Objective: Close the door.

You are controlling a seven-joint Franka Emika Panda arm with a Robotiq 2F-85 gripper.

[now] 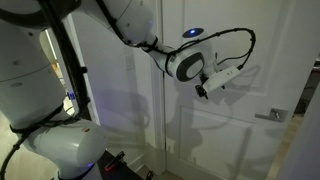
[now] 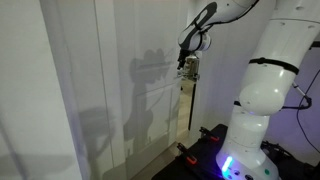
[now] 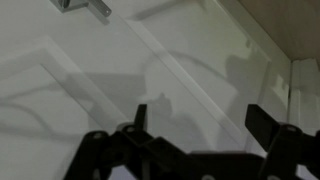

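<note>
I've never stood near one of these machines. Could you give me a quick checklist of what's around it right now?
Surface: a black tabletop under the robot's base; the work faces an upright door.
Job's things: white panelled door with a silver handle; whether it is latched cannot be told.
Clutter: black-and-red clamps by the robot's base.
Grippers: gripper open and empty, close to the door, away from the handle.
Cables: black cable loops over the wrist.
Surroundings: the arm's shadow falls on the door; a blue light glows at the robot's base.

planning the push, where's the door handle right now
In an exterior view the lever handle sits on the door, below and right of the gripper; top left in the wrist view.
</note>
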